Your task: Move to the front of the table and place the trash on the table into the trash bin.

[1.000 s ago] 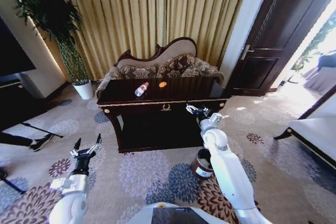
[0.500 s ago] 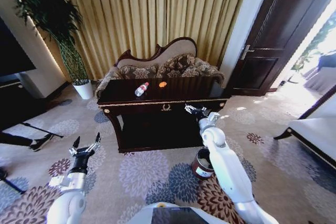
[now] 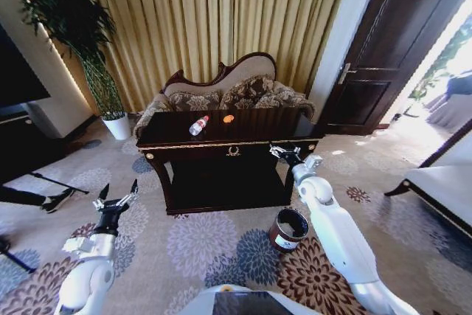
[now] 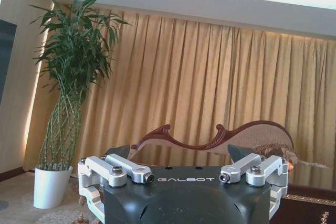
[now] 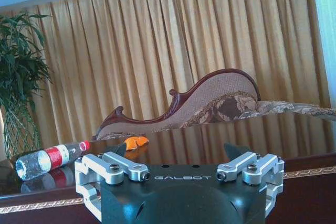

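Note:
The dark glossy table (image 3: 243,132) with gold trim stands ahead in the head view. On its top lie a clear bottle (image 3: 199,125) with a red cap and a small orange piece (image 3: 228,118). The right wrist view shows the bottle (image 5: 47,159) and the orange piece (image 5: 136,141) lying beyond my fingers. My right gripper (image 3: 285,153) is open at the table's front right corner, a little above the top. The round brown trash bin (image 3: 287,229) stands on the carpet below that arm. My left gripper (image 3: 114,195) is open and a little above table height, left of the table.
A carved sofa (image 3: 236,88) sits behind the table, against gold curtains. A potted plant (image 3: 110,112) stands at the back left and a dark door (image 3: 383,57) at the right. A white bench (image 3: 442,186) juts in from the right. Dark stand legs (image 3: 44,193) cross the left floor.
My right arm has swung to the right, off the trash bin, which now shows whole. My left arm has shifted slightly left and up. The table and trash have not moved.

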